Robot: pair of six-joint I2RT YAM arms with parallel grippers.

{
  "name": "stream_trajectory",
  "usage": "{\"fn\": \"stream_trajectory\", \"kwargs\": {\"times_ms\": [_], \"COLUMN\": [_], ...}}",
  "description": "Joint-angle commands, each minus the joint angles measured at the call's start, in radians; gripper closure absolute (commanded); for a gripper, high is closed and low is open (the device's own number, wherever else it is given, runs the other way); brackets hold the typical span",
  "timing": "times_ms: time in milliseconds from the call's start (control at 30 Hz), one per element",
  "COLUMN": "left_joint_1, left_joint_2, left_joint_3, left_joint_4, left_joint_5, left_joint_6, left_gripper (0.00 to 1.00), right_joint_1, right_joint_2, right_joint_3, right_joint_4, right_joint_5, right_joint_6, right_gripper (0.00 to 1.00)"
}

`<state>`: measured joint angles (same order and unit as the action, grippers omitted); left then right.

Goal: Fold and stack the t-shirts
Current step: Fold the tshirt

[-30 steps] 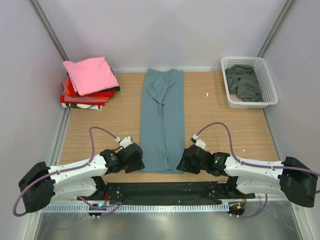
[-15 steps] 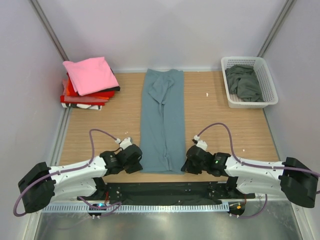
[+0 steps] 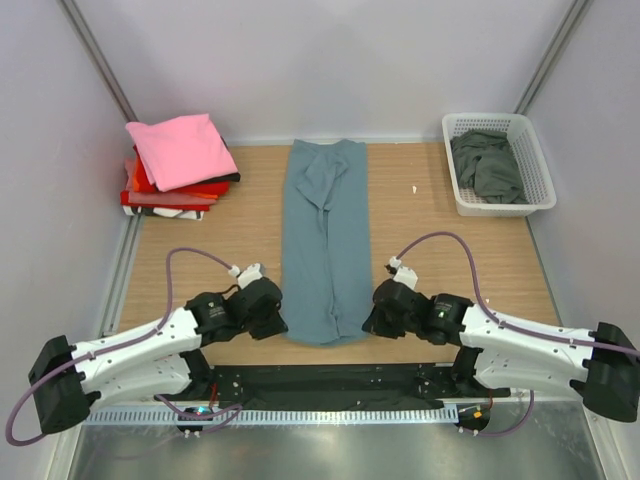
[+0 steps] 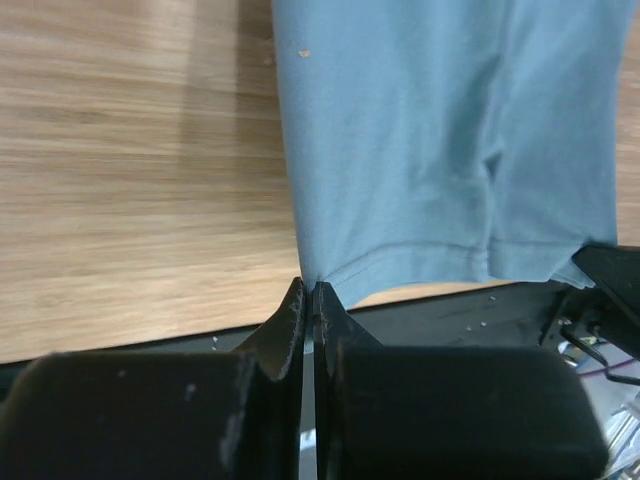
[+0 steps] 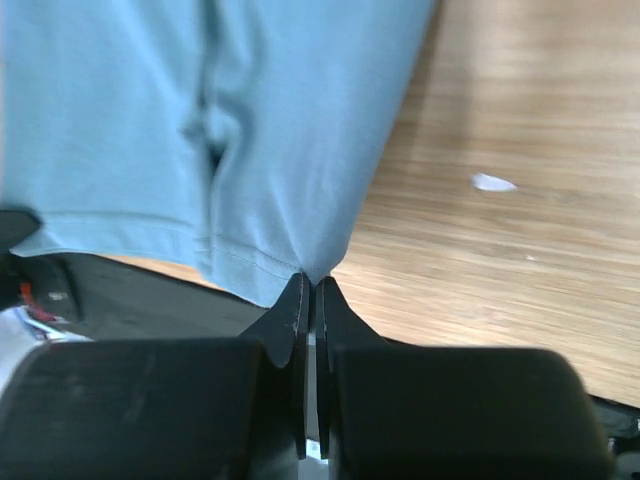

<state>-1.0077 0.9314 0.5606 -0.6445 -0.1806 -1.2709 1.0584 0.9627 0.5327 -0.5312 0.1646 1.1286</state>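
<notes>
A slate-blue t-shirt (image 3: 325, 240) lies folded into a long narrow strip down the middle of the table. My left gripper (image 3: 281, 322) is shut on its near left hem corner, the cloth (image 4: 400, 140) pinched at the jaw tips (image 4: 311, 287). At the near right hem corner my right gripper (image 3: 368, 322) is shut too, and the blue cloth (image 5: 250, 120) runs up from its tips (image 5: 311, 280). The near hem is lifted slightly and spread between the grippers. A stack of folded t-shirts (image 3: 180, 165), pink on top of red and black, sits at the far left. One dark grey-green t-shirt (image 3: 488, 165) lies crumpled in the basket.
A white lattice basket (image 3: 540, 195) stands at the far right against the wall. A small white scrap (image 3: 414, 189) lies on the wood right of the shirt. Grey walls close in on both sides, and a black strip (image 3: 330, 380) runs along the near edge.
Both grippers went from open to shut on the near hem corners. They have since drawn the hem a little up and away from the table's near edge.
</notes>
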Motion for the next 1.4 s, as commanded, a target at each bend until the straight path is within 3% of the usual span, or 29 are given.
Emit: {"fn": "stream_trajectory", "kwargs": {"times_ms": [0, 100, 233, 567, 900, 1367], "left_joint_1": [-0.002, 0.015, 0.072, 0.293, 0.455, 0.592], "left_joint_2": [0.017, 0.078, 0.167, 0.365, 0.662, 1.049], "left_joint_3": [0.152, 0.287, 0.409, 0.576, 0.818, 1.167], "left_joint_4": [-0.113, -0.194, -0.241, -0.169, -0.158, -0.211], "left_joint_5": [-0.048, -0.071, -0.074, 0.019, 0.098, 0.217], "left_joint_6": [0.066, 0.11, 0.201, 0.396, 0.597, 0.693], "left_gripper": [1.0, 1.0, 1.0, 1.0, 1.0, 1.0], "right_joint_1": [0.005, -0.001, -0.102, -0.296, -0.442, -0.577], "right_joint_2": [0.042, 0.108, 0.16, 0.362, 0.536, 0.783], "right_joint_3": [0.145, 0.271, 0.366, 0.553, 0.701, 0.86], "right_joint_4": [-0.078, -0.144, -0.138, -0.073, -0.032, 0.017], "right_joint_5": [0.085, 0.15, 0.145, 0.089, 0.041, -0.037], "right_joint_6": [-0.077, -0.142, -0.234, -0.435, -0.526, -0.604], "right_gripper": [0.99, 0.99, 0.99, 0.99, 0.99, 0.99]}}
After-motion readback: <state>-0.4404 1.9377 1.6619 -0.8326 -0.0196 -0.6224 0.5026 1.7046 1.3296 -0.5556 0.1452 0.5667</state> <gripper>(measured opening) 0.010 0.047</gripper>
